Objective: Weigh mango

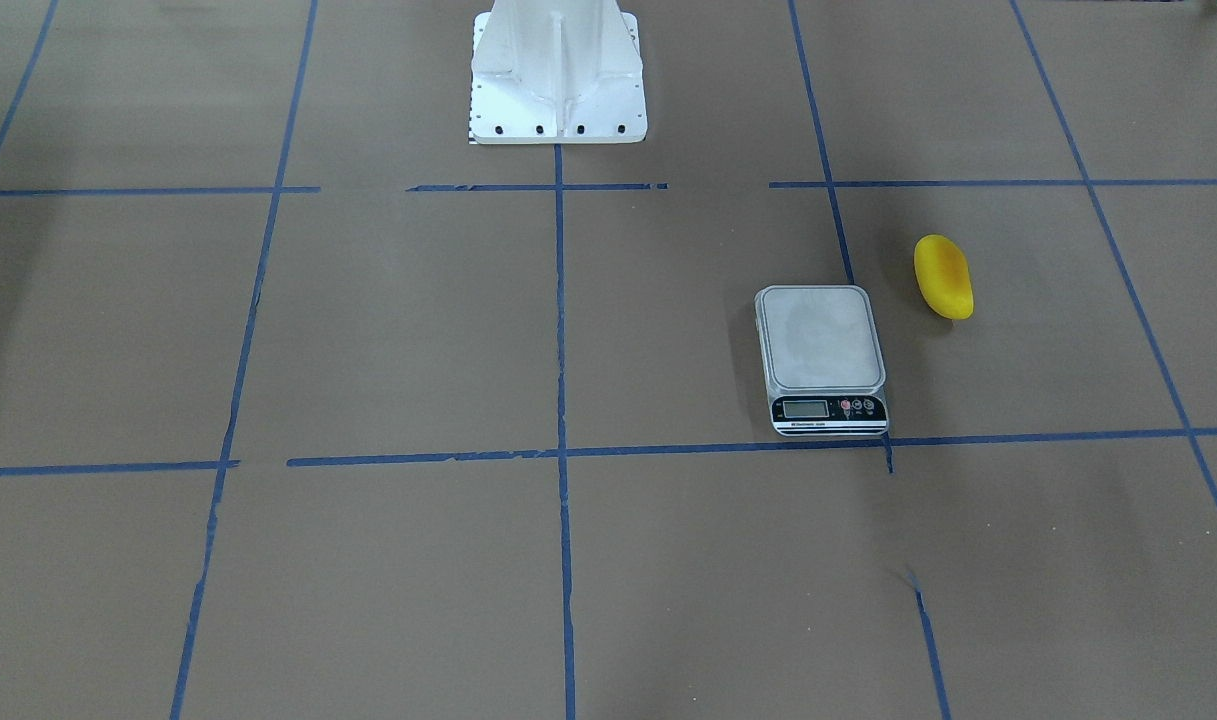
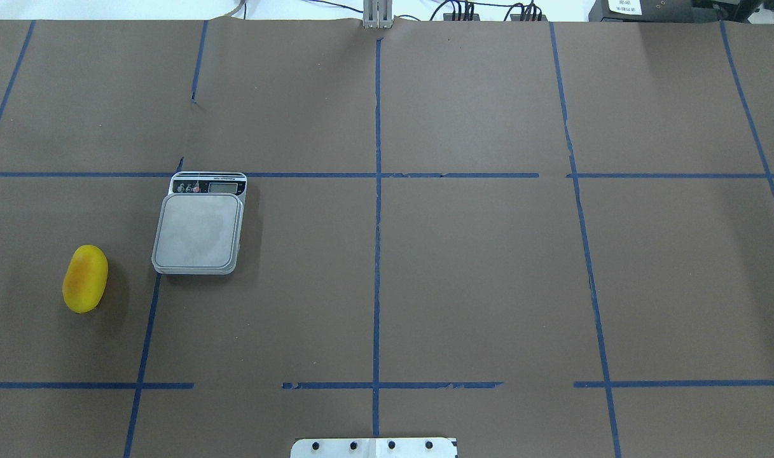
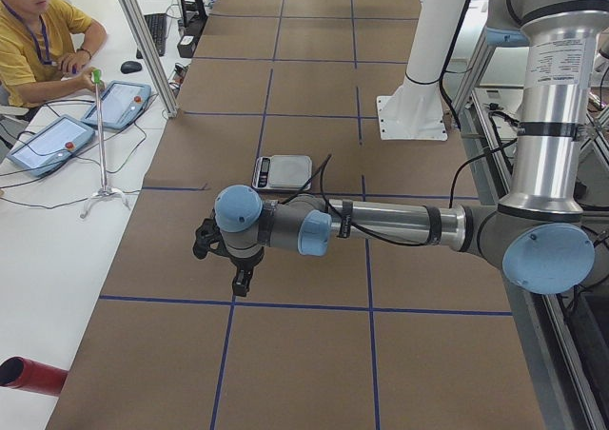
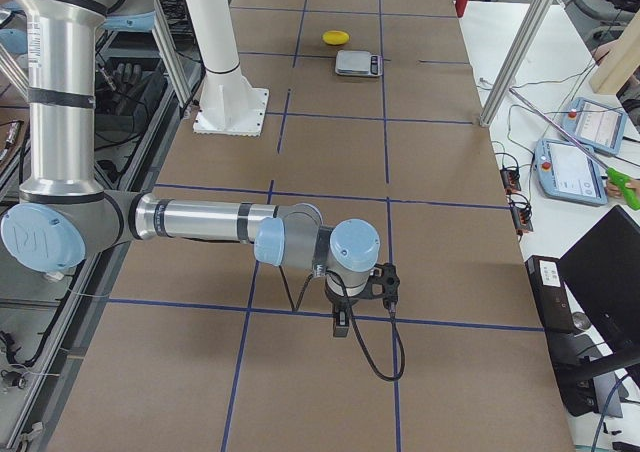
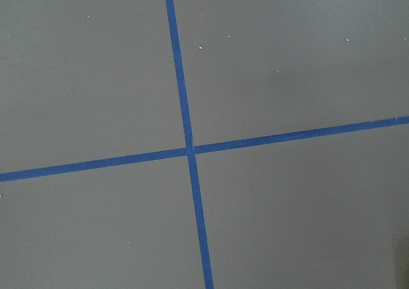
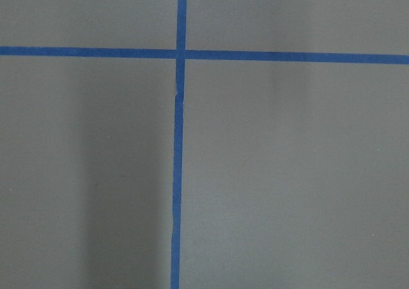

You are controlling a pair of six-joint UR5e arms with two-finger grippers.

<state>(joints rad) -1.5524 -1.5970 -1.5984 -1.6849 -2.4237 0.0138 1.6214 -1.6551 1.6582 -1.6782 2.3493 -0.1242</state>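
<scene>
The yellow mango [image 1: 943, 277] lies on the brown table, apart from the scale and on my left side of it; it also shows in the overhead view [image 2: 85, 278] and far off in the exterior right view [image 4: 335, 38]. The scale [image 1: 821, 340] has a bare silver platform [image 2: 199, 232] and a display strip. My left gripper [image 3: 242, 280] hangs over the table well short of the scale [image 3: 283, 171]; I cannot tell whether it is open. My right gripper [image 4: 341, 321] hangs far from the scale [image 4: 358, 63]; I cannot tell its state. Both wrist views show only table and blue tape.
The white robot pedestal [image 1: 558, 70] stands at the table's robot side. Blue tape lines grid the brown surface. An operator [image 3: 38, 30] sits at a white side desk with tablets [image 3: 122, 102], and a thin stand [image 3: 102, 135] is by the table's edge.
</scene>
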